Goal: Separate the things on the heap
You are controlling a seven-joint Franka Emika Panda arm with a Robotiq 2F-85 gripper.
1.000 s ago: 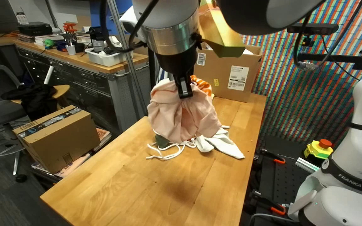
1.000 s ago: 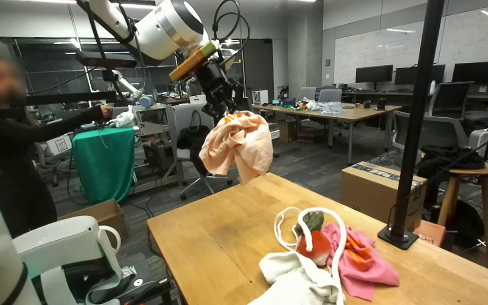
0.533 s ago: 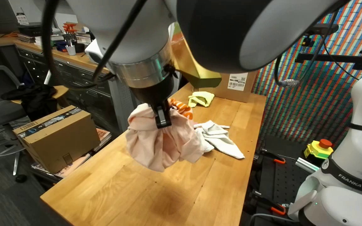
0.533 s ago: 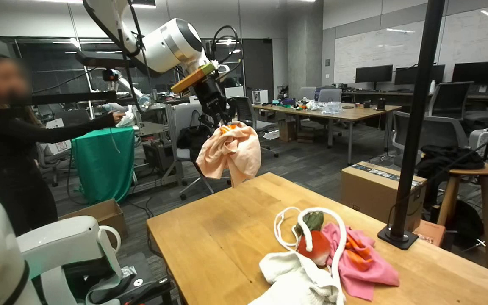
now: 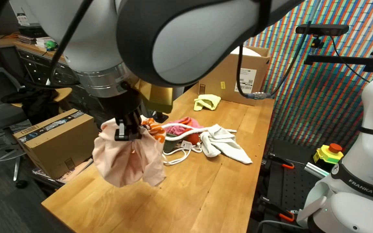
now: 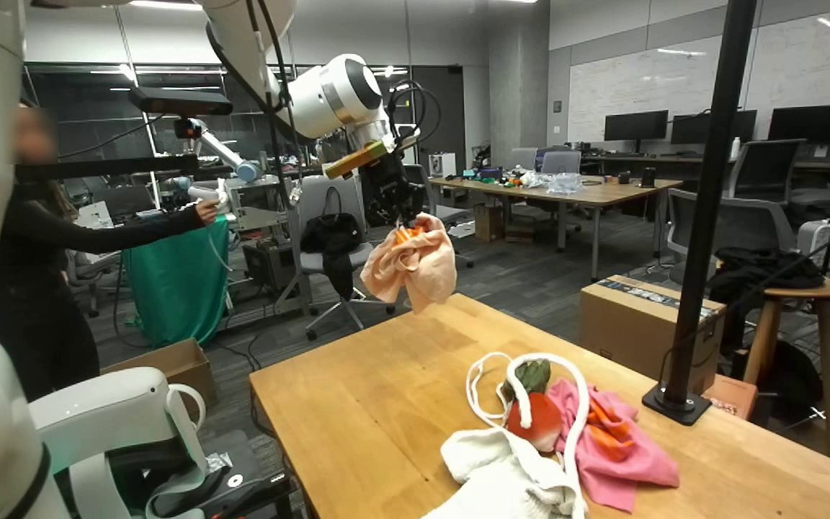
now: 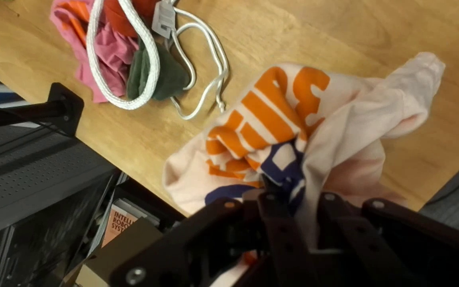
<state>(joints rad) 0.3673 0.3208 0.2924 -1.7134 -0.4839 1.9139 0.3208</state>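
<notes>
My gripper (image 5: 129, 134) is shut on a peach cloth (image 5: 125, 165) with orange and dark blue print. In the wrist view the cloth (image 7: 353, 115) bunches between the fingers (image 7: 289, 199). In an exterior view the gripper (image 6: 404, 216) holds the cloth (image 6: 422, 277) hanging by the table's far corner. The heap lies apart from it: a white cloth (image 6: 498, 476), a pink cloth with orange print (image 6: 638, 461), a red piece (image 6: 536, 422), a dark green piece (image 6: 532, 376) and a thick white cord (image 6: 579, 404). The wrist view also shows the pink cloth (image 7: 110, 56) and green piece (image 7: 165, 75).
A folded yellow cloth (image 5: 207, 102) lies on the wooden table (image 5: 186, 200) before a cardboard box (image 5: 228, 77). A black post (image 6: 696, 252) stands on a base at the table's edge. Another box (image 5: 60, 142) sits off the table. A person (image 6: 47, 274) stands at the back.
My gripper has carried the peach cloth away from the heap, leftward and down in an exterior view, and lower. The heap and the yellow cloth have come out from behind it. The heap is unmoved.
</notes>
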